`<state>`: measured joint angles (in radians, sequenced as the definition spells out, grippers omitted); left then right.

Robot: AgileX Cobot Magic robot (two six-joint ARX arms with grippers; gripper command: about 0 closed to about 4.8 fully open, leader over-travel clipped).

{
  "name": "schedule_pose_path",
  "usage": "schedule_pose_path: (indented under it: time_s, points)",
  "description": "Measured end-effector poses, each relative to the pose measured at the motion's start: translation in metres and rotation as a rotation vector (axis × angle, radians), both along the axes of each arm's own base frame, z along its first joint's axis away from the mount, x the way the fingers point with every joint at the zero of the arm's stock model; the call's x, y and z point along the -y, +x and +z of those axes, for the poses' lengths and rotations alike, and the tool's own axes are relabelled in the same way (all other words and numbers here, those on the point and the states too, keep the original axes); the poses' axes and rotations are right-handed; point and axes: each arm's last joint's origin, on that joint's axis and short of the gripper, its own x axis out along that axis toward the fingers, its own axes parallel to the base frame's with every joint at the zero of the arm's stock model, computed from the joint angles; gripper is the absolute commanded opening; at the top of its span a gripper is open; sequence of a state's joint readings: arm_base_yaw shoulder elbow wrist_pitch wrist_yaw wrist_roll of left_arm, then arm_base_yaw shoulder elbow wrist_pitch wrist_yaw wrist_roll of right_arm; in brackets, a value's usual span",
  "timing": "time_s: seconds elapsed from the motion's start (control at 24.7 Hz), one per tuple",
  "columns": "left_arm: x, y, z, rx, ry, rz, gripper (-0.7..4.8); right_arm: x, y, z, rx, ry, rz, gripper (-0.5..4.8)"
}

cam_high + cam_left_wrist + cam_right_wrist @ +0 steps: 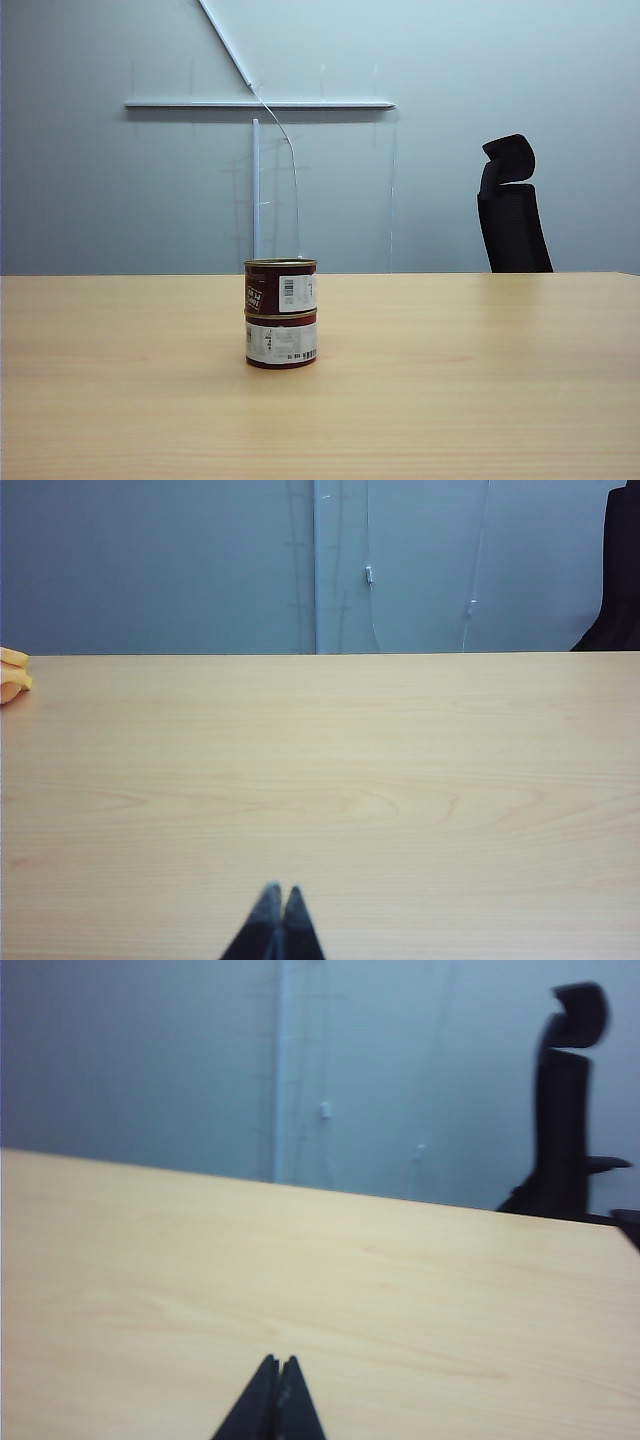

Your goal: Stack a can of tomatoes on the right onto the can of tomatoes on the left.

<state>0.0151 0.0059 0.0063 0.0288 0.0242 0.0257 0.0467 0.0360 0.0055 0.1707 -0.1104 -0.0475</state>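
Tomato cans, two. The upper can (pixel 281 287) stood squarely on the lower can (pixel 281 340), the pair forming one upright stack a little left of the middle of the table (pixel 480 380) in the exterior view. Both cans were dark red with white label panels; the upper label carried a barcode, the lower a strip of small print. The gold rim of the upper can showed at its top edge. Nothing touched the stack and no arm appeared near it in that view.

Table, one. Light wood grain, running the full width of every view.

Grippers, two. The left gripper (pixel 277 893) showed only as two dark fingertips pressed together, holding nothing, well above bare tabletop in the left wrist view. The right gripper (pixel 279 1364) showed likewise in the right wrist view: two dark tips closed against each other, nothing between them, above bare tabletop. Neither wrist view took in the cans. The right wrist view was somewhat blurred.

Office chair, one (pixel 512 205). Black, with a headrest, standing behind the far edge of the table on the right.

White rods on the grey wall, three: one horizontal (pixel 260 104), one vertical, one slanting, with a thin cable hanging beside them.

Yellow-orange object, one (pixel 14 674). Partly cut off at the edge of the left wrist view, resting near the table's far edge; kind not identifiable.
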Motion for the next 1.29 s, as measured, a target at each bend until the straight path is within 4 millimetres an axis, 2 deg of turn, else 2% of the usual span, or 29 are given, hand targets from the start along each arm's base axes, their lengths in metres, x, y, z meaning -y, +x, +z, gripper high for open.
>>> schedule_pose_path:
  time_s: [0.12, 0.24, 0.44, 1.29]
  points:
    - [0.000, 0.000, 0.000, -0.002, 0.000, 0.000, -0.02, 0.003, -0.002, 0.000, 0.009, 0.008, -0.030, -0.05]
    - [0.000, 0.000, 0.000, -0.003, 0.000, 0.000, -0.02, 0.005, -0.001, -0.008, -0.080, 0.014, -0.097, -0.05]
    - [0.000, 0.000, 0.000, -0.003, 0.000, 0.000, -0.02, 0.006, -0.001, -0.011, -0.107, 0.023, -0.139, -0.05]
    - [0.000, 0.000, 0.000, -0.003, 0.000, 0.000, -0.02, 0.007, -0.001, -0.011, -0.107, 0.036, -0.158, -0.05]
